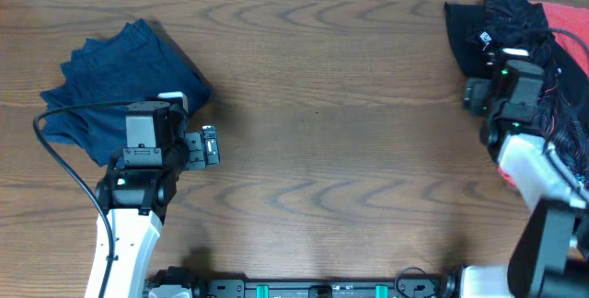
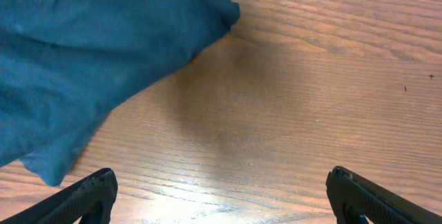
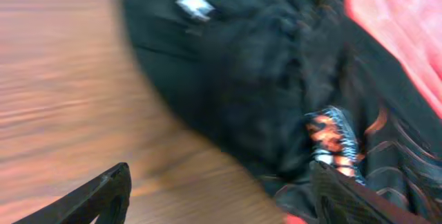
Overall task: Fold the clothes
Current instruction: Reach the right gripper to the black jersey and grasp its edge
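Left gripper: my left gripper (image 2: 221,202) is released, its fingers spread wide with only bare table (image 2: 311,79) between them. It holds nothing.
Right gripper: my right gripper (image 3: 221,198) is also spread apart with nothing pinched. It hangs at the edge of the black garment (image 3: 242,79), but the blur means I cannot tell whether a fingertip touches cloth.
Blue garment: the blue garment (image 1: 120,82) lies at the far left of the table, just beside my left gripper and apart from it.
Pile: the black garment is heaped at the far right, and a red garment (image 1: 566,31) is tangled against its outer side.
Done, as I judge it: the blue garment looks folded, a compact layered bundle set to one side.
Left to do, as I judge it: the black and red garments are crumpled and unfolded, so most of the work remains.
Step in hand, as I judge it: my right side is picking the next piece from the pile.
Overhead alone shows: both garment groups at once, well apart, with a wide stretch of bare wood between them.
Left wrist alone shows: the blue garment's corner lying flat on the wood, clear of my fingers.
Right wrist alone shows: a white tag (image 3: 195,4) on the black cloth and striped trim near my right finger.
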{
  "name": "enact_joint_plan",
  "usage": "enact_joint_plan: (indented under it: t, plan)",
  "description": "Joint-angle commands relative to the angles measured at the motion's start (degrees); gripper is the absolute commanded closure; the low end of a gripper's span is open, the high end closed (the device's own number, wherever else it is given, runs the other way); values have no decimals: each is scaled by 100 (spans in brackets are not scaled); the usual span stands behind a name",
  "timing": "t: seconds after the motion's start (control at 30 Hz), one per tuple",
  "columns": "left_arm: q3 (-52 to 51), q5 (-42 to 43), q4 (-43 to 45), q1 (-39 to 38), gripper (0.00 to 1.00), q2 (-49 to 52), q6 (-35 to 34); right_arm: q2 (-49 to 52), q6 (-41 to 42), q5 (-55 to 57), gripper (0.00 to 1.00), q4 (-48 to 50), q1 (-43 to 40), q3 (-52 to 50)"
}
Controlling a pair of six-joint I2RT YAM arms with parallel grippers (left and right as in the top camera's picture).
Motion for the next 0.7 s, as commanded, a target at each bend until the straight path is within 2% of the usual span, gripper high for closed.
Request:
enact_joint_plan:
  t: [0.0, 0.23, 0.33, 0.47, 0.5, 0.53, 0.6, 0.63, 0.67]
  plan:
    - [105, -20, -17, -24, 2, 4, -13, 442, -22, 146, 21, 382, -376, 179]
    - [105, -20, -17, -24, 2, 4, -15, 1008, -20, 146, 29, 1226, -774, 201]
    - [105, -15, -15, -24, 2, 4, -57, 1209, -20, 153, 32, 1353, -848, 201]
    - [105, 192, 9, -24, 2, 4, -52, 1427, 85, 413, 40, 1421, -909, 201]
    - [105, 195, 22, -24, 2, 4, -52, 1458, 136, 450, 46, 1434, -914, 201]
    - [105, 195, 28, -24, 2, 4, -52, 1462, 133, 446, 56, 1456, -916, 201]
    - [105, 195, 57, -24, 2, 4, -55, 1434, 140, 446, 92, 1510, -911, 205]
    - [105, 195, 70, -24, 2, 4, -55, 1388, 188, 446, 99, 1513, -911, 212]
    - [105, 195, 72, -24, 2, 4, -52, 1322, 238, 439, 99, 1508, -911, 223]
